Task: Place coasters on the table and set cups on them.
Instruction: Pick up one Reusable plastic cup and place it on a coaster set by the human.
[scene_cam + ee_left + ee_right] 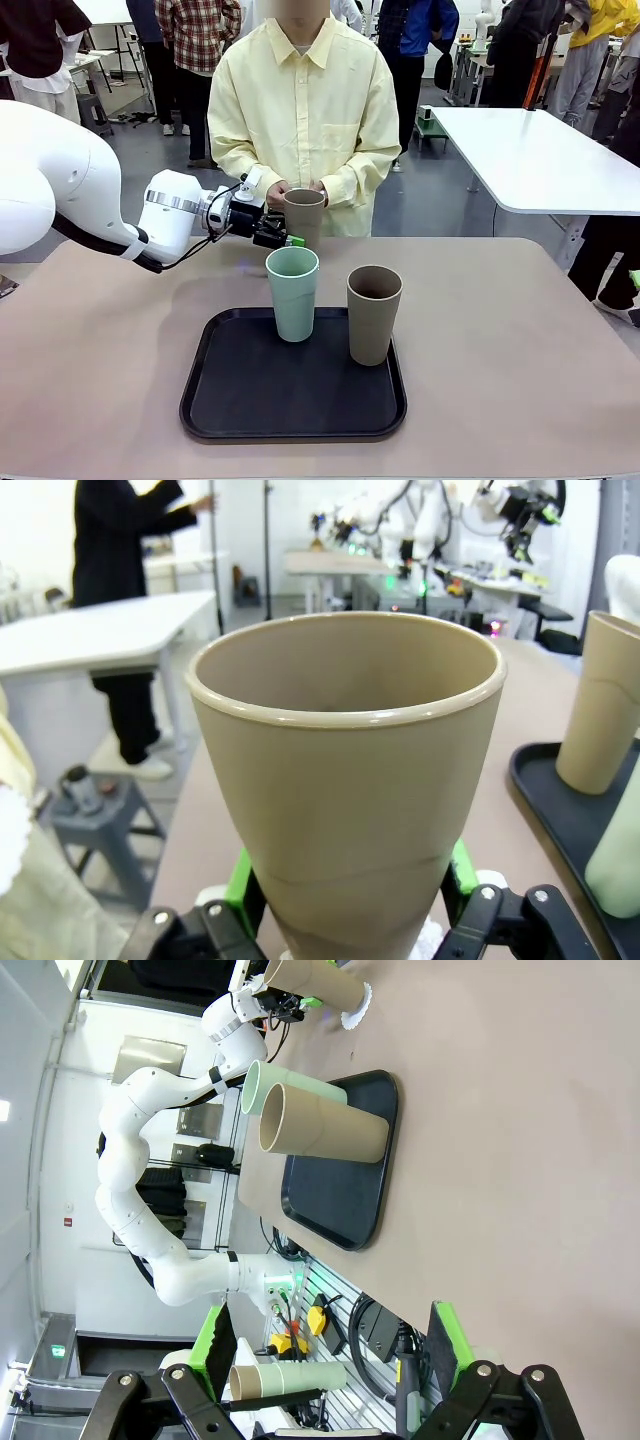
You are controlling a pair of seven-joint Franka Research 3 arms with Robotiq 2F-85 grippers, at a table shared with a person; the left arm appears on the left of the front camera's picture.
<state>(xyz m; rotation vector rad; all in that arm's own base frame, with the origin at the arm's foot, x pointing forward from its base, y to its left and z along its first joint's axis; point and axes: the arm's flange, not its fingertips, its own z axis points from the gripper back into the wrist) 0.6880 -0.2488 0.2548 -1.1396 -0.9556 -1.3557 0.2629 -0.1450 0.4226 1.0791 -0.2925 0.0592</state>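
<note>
My left gripper (pixel 283 236) is shut on a taupe cup (pixel 303 214) low on its side, near the table's (pixel 500 330) far edge in front of the person. The left wrist view has this cup (pixel 348 780) upright between the green pads (pixel 243 885). A white scalloped coaster (pixel 356 1010) lies at the base of that cup (pixel 315 982); I cannot tell whether they touch. A mint cup (pixel 292 293) and a second taupe cup (pixel 373 313) stand on the black tray (pixel 240 400). My right gripper (pixel 335 1400) hangs open over the table, holding nothing.
The person in a yellow shirt stands at the far edge with both hands (pixel 275 192) just behind the held cup. The tray takes the table's middle front. A white table (pixel 540 160) stands at the back right. Bare tabletop lies left and right of the tray.
</note>
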